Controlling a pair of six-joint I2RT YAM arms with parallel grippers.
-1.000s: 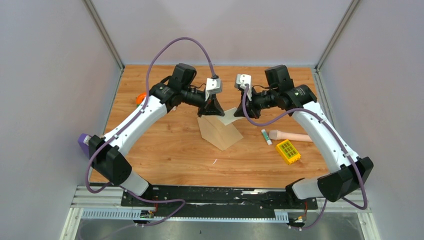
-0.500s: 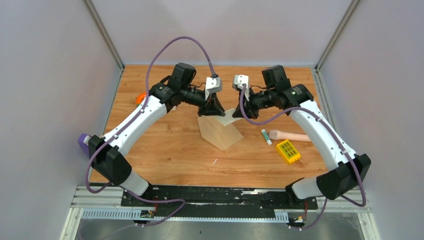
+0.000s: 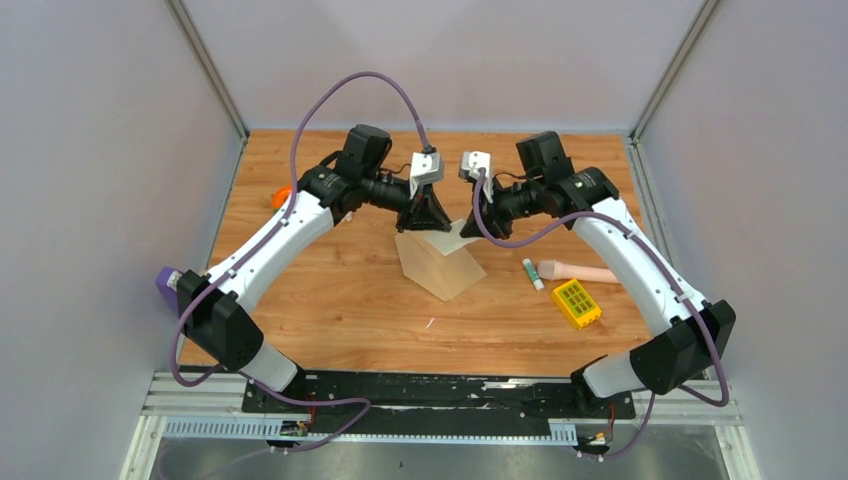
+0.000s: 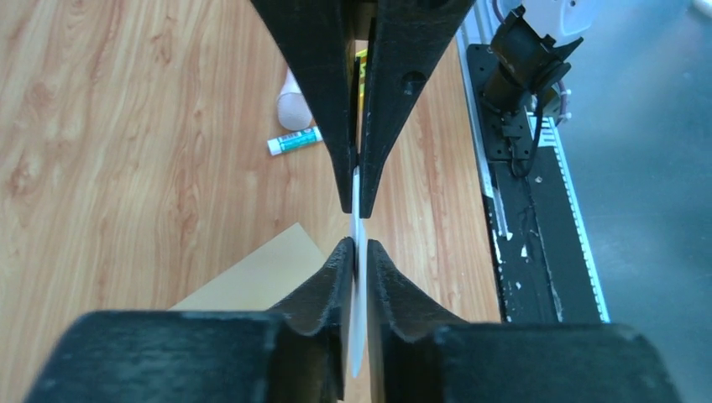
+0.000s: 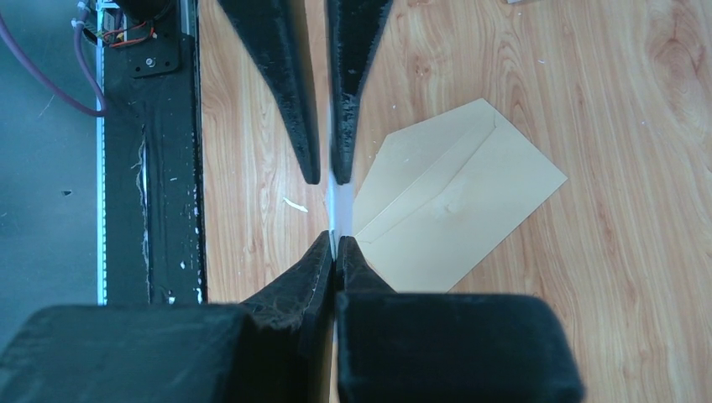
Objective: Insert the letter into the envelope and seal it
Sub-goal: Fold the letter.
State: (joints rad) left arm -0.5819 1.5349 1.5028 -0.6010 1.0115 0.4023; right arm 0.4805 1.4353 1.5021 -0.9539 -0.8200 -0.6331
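Observation:
The letter (image 3: pixel 457 237) is a pale sheet held high above the table between both arms. In the left wrist view it runs edge-on as a thin white strip (image 4: pixel 358 225). My left gripper (image 3: pixel 424 224) (image 4: pixel 357 248) is just starting to open on its left side. My right gripper (image 3: pixel 473 222) (image 5: pixel 336 239) is shut on its right side, where the letter (image 5: pixel 340 206) again shows edge-on. The tan-brown envelope (image 3: pixel 440 266) lies flat on the wood just nearer than the letter, with its seams facing up (image 5: pixel 458 210) (image 4: pixel 252 281).
Right of the envelope lie a glue stick (image 3: pixel 533 273) (image 4: pixel 294 141), a pale pink cylinder (image 3: pixel 585 271) and a yellow block (image 3: pixel 576 303). An orange thing (image 3: pixel 281 196) sits at the far left edge of the table. A black rail (image 3: pixel 440 390) runs along the near edge.
My right gripper has shifted a little left, closer to the left gripper. The left arm and the envelope have stayed put.

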